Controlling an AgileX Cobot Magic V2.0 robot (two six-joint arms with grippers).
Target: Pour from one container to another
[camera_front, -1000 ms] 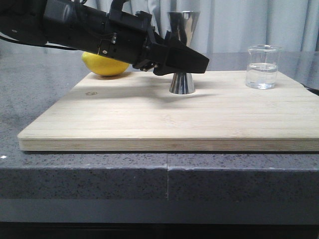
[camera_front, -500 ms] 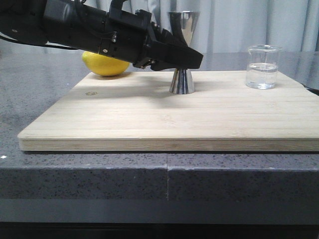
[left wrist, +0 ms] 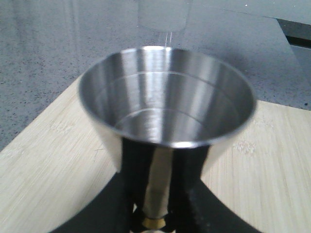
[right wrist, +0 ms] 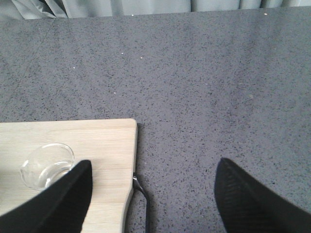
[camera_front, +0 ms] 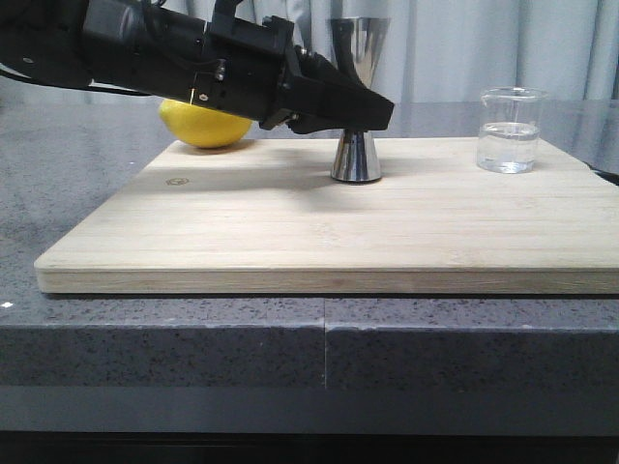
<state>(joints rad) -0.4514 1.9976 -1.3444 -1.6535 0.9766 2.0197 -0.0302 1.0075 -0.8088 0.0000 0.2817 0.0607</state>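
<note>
A: Where's the jigger?
B: Mid-board, lemon at nine o'clock, beaker at three. My left gripper clamps its waist — steadying it for pouring. Right gripper — wide, empty.

Count on bench: one wooden board; one steel jigger; one glass beaker; one lemon; two black grippers, left gripper and right gripper.
</note>
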